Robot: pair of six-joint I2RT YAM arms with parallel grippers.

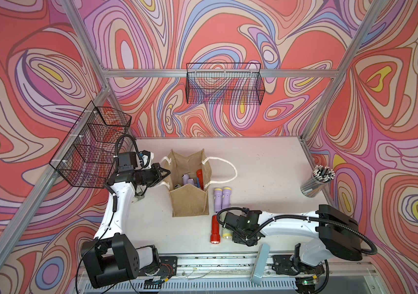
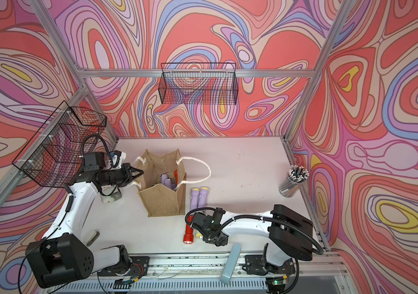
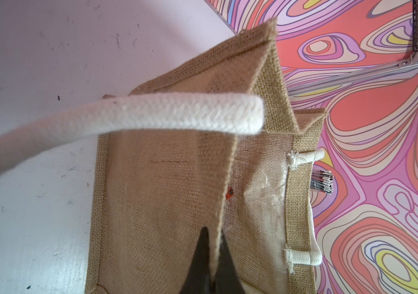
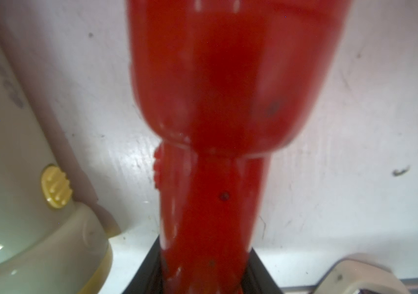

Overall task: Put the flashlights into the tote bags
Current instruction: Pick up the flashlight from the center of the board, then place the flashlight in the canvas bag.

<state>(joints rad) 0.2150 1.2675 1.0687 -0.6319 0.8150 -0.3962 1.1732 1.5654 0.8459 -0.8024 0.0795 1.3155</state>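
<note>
Left gripper (image 3: 211, 244) pinned the boxy tan burlap tote bag (image 1: 190, 203); right gripper (image 4: 204, 277) at the red plastic flashlight (image 1: 214, 230).
Left jaws were pinched shut on the bag's rim, likely to keep the mouth open. Right jaws sat narrow either side of the red barrel; couldn't tell if clamped. Flashlight lay on the white table (image 1: 266, 178), lower centre of both top views, below-right of the bag.
</note>
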